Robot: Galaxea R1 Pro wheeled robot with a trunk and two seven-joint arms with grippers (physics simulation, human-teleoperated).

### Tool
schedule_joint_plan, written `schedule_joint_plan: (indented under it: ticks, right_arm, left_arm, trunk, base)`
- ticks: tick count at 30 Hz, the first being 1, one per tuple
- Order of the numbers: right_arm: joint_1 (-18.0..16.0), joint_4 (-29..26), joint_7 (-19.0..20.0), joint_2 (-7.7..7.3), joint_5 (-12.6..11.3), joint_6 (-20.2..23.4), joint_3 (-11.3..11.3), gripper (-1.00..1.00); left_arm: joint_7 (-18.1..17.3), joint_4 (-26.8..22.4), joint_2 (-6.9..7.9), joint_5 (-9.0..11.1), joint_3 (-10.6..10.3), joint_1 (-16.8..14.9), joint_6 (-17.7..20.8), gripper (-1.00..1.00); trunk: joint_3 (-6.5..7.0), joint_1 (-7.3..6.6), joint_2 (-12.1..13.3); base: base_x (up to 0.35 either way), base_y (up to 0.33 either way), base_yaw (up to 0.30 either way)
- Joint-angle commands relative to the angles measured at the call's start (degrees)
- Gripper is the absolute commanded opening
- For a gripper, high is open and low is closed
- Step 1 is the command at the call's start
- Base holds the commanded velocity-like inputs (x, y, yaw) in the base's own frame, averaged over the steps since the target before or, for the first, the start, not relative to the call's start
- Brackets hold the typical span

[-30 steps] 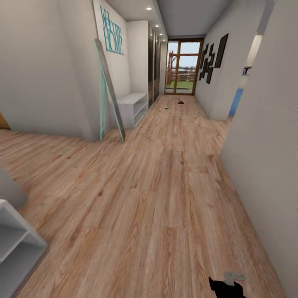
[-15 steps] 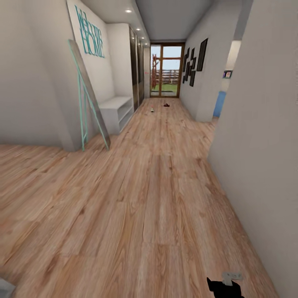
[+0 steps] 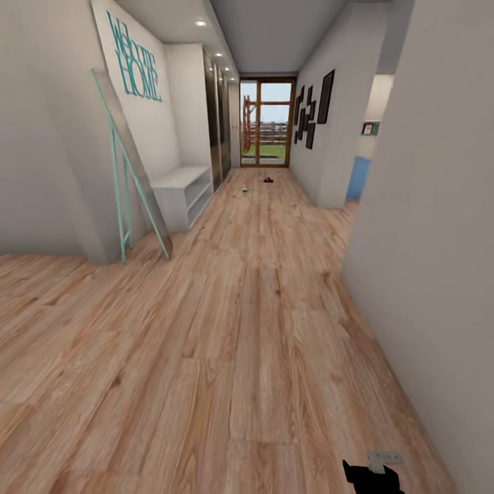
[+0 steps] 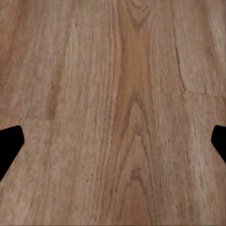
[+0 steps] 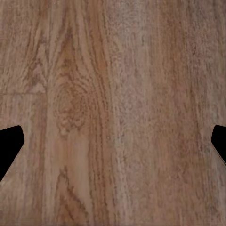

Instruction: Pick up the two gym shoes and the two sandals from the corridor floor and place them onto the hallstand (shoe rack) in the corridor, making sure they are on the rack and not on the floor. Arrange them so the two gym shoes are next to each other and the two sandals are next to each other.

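A long corridor floor (image 3: 254, 329) of light brown wood planks runs away from the head camera toward a glass door (image 3: 264, 123) at the far end. Plain pale walls flank it, the right-hand wall (image 3: 439, 240) close by and the left one carrying teal lettering (image 3: 137, 65) high up. A tall teal-framed mirror (image 3: 130, 171) leans against the left wall's corner, and just past it a white bench (image 3: 180, 192) with open shelf levels stands in an alcove. Dark picture frames (image 3: 312, 110) hang on the right wall farther down. Far along the floor, near the door, lie two tiny things: a pale shoe (image 3: 244, 189) and, a little apart to its right, a dark sandal (image 3: 267, 180); both are too small to make out in detail. The left gripper (image 4: 113, 141) has its fingers spread wide over bare planks, holding nothing, and the right gripper (image 5: 113, 141) is likewise spread and empty above the floor.
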Motion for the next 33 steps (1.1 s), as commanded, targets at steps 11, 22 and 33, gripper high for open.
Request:
schedule_joint_plan:
  ticks: [11, 22, 33]
  right_arm:
    - [0.0, 0.0, 0.4, 0.0, 0.1, -0.2, -0.5, 1.0]
    - [0.0, -0.1, 0.4, -0.06, 0.0, -0.2, -0.5, 1.0]
    - [0.0, -0.1, 0.6, -0.17, 0.1, -0.1, -0.4, 1.0]
  left_arm:
    - [-0.2, 0.0, -0.02, -0.6, 0.5, -0.1, -0.3, 1.0]
    - [-0.2, 0.0, -0.02, -0.6, 0.5, -0.1, -0.3, 1.0]
    - [-0.2, 0.0, -0.02, -0.6, 0.5, -0.1, -0.3, 1.0]
  trunk:
    - [0.72, 0.03, 0.0]
    - [0.98, 0.03, 0.0]
    - [0.99, 0.03, 0.0]
  base:
    - [0.336, 0.0, 0.172]
    - [0.336, 0.0, 0.068]
    - [0.337, 0.0, 0.003]
